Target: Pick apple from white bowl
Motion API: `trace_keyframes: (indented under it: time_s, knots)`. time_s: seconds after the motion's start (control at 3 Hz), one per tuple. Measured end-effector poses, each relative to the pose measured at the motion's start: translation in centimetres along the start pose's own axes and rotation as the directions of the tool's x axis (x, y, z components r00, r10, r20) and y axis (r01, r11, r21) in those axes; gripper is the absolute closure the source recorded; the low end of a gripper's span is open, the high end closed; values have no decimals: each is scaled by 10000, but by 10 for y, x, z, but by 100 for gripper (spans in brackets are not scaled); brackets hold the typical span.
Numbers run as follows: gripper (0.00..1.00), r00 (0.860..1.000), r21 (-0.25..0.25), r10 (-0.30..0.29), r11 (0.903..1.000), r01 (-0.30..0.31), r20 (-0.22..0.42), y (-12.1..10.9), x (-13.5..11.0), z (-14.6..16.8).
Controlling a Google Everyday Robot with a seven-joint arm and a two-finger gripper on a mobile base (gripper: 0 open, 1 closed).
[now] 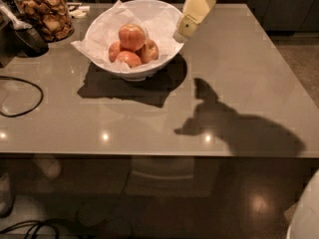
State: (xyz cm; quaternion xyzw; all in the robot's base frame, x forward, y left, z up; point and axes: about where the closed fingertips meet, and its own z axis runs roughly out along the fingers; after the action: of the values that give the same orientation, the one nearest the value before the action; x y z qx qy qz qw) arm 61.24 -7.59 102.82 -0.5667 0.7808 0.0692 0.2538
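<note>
Apple (132,36), topmost in white bowl (144,71) at far left of table (99,118): firm, smooth, probably fairly heavy and slippery, bruisable, best gripped across its widest middle; gripper (185,28) hangs by bowl's right rim, apparently empty, degree of opening impossible to tell.

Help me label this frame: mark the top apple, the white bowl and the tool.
apple (132,36): camera view, centre of its face, atop the pile.
white bowl (142,71): camera view, front outer wall.
tool (183,30): camera view, lower tip, by the bowl's right rim.
</note>
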Motion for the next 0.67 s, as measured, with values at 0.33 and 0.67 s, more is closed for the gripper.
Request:
trace_keyframes:
  time_s: [0.33, 0.67]
  knots:
    - [0, 9958, -258, -152, 9995, 176, 904, 3, -6, 7]
    - [0, 9753, -881, 6, 9959, 194, 2211, 2, -24, 24]
